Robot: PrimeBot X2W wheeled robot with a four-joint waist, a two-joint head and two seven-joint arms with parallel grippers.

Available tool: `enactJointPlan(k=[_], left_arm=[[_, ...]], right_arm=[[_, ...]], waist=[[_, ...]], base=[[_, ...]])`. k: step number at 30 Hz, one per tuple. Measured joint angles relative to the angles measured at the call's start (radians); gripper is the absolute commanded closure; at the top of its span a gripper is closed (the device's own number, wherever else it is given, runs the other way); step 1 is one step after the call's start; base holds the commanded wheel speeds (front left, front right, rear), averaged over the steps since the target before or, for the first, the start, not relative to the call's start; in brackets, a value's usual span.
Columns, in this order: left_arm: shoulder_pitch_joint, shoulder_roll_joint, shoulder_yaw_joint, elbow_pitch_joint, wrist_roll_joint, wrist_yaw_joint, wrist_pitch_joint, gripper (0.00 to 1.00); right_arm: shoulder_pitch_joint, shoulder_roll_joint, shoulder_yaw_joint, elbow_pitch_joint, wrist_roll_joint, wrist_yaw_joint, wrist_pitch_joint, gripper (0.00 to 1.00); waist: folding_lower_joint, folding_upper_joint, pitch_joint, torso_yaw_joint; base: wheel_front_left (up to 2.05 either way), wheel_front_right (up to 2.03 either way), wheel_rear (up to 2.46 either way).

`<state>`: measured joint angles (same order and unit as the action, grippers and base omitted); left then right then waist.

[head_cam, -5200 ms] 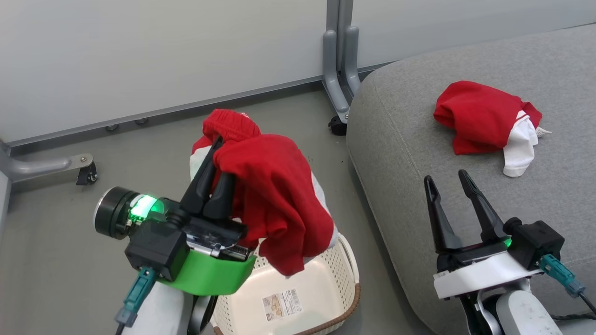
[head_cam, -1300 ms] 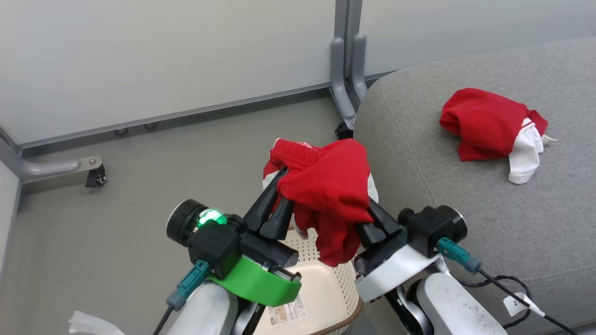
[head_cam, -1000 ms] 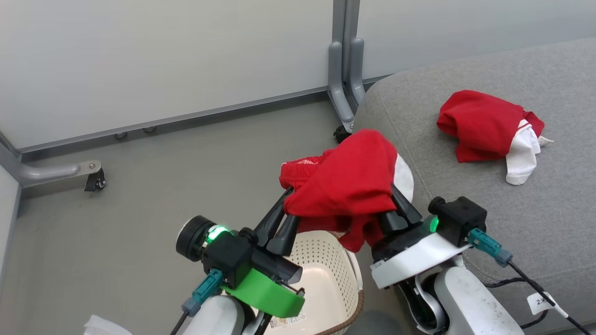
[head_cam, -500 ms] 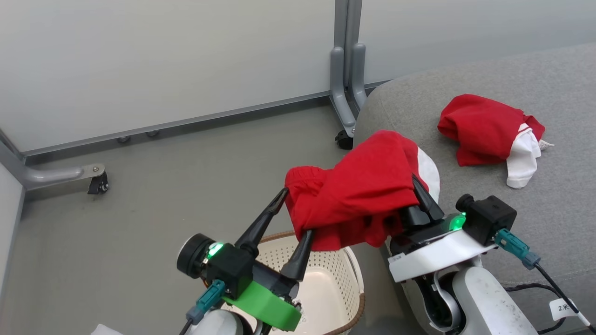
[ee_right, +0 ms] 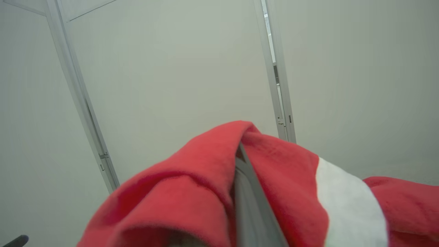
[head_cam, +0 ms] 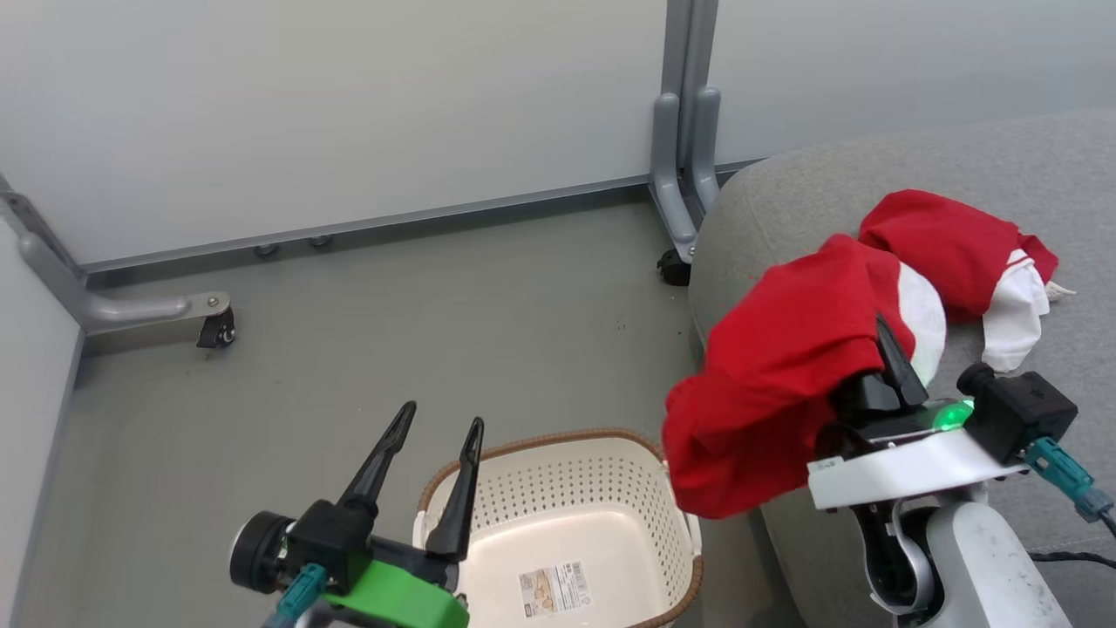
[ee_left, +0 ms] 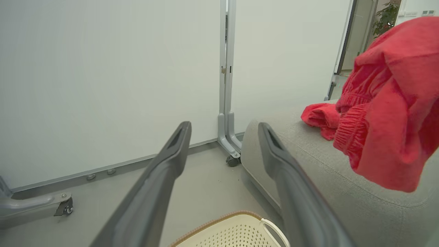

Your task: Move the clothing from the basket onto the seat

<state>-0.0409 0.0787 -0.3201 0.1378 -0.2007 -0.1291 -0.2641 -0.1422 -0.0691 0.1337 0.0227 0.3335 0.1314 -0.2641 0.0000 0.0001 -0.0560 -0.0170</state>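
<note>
My right gripper (head_cam: 882, 336) is shut on one piece of red and white clothing (head_cam: 780, 384), which drapes over its fingers (ee_right: 248, 202) and hangs above the left edge of the grey seat (head_cam: 1055, 166). A second red and white garment (head_cam: 955, 244) lies on the seat just behind it. The held clothing (ee_left: 391, 103) hangs at the right of the left wrist view. My left gripper (head_cam: 440, 419) stands open with nothing in it, low over the left end of the cream basket (head_cam: 540, 439). The basket holds nothing but its label sticker.
The basket stands on the grey floor against the seat's left side. Behind run pale partition walls with a grey post foot and castor (head_cam: 676, 262) by the seat's corner. Another castor foot (head_cam: 214, 327) sits at the far left.
My left gripper has opened, let go of the clothing and dropped back toward the basket. My right gripper has carried the clothing rightward over the seat's edge. The head view has also shifted.
</note>
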Motion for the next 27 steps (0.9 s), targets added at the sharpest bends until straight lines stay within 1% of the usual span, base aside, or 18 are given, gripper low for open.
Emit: enactJointPlan(k=[5,8,13,23,27], left_arm=[[0.043,0.0,0.063,0.037,0.008,0.0,0.0,0.0],[0.068,-0.003,0.124,0.06,0.018,0.0,0.0,0.0],[0.098,-0.011,0.189,0.083,0.045,0.0,0.0,0.0],[0.133,-0.026,0.266,0.111,0.044,0.0,0.0,0.0],[0.133,-0.027,0.268,0.121,0.039,0.0,0.0,0.0]], right_arm=[[0.034,-0.001,-0.047,-0.013,-0.002,0.0,0.0,1.0],[0.041,0.001,-0.072,-0.019,-0.003,0.0,0.0,1.0],[0.056,0.006,-0.091,-0.025,-0.005,0.0,0.0,1.0],[0.061,0.011,-0.101,-0.023,-0.01,0.0,0.0,1.0],[0.061,0.011,-0.102,-0.015,-0.012,0.0,0.0,1.0]], waist=[[0.0,0.0,-0.001,0.032],[0.0,0.0,-0.002,0.048],[0.0,0.0,-0.002,0.061],[0.0,0.0,-0.003,0.073],[0.0,0.0,-0.005,0.074]], base=[[0.0,0.0,0.0],[0.0,0.0,0.0],[0.0,0.0,0.0],[0.0,0.0,0.0],[0.0,0.0,0.0]])
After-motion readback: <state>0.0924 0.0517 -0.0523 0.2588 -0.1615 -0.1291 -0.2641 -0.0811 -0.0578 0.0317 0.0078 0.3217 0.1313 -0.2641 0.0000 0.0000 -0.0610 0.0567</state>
